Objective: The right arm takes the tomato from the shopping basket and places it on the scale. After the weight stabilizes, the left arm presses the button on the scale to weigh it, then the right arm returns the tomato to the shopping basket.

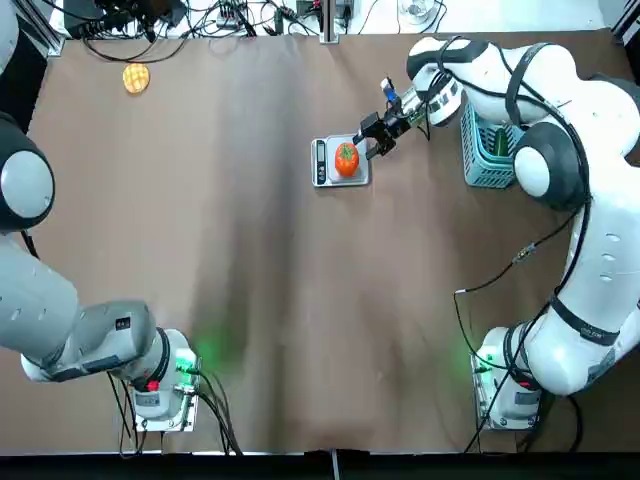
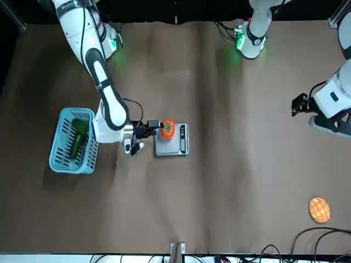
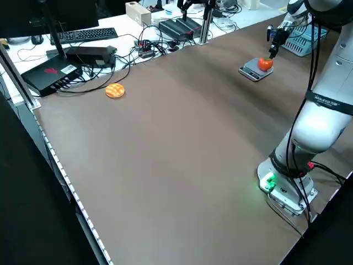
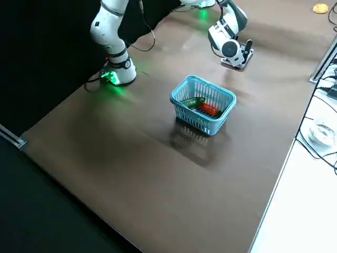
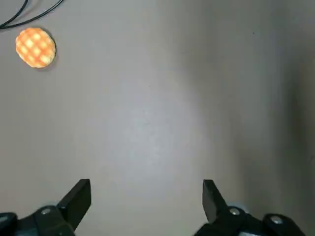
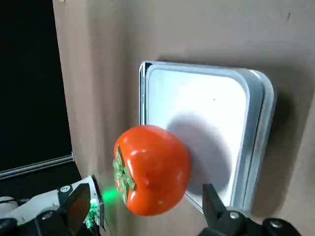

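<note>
Brown covering spans the counter (image 1: 230, 250), cables (image 1: 250, 18) crowding its far edge. We record the right gripper (image 6: 152, 204) at the scale (image 6: 206, 113), fingers spread about the tomato (image 6: 152, 169); the left gripper (image 5: 146, 196) hangs parked, fingers spread.

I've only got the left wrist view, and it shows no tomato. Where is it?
Observer: In the top view, the tomato is over the scale.
Operator: Is the right gripper clear of it?
Observer: The right wrist view shows the right gripper at the tomato, fingers open, with a gap on either side.
Operator: And is my left gripper near the scale's button strip?
Observer: No. The front view shows the left gripper well off to the robot's left of the scale.
</note>
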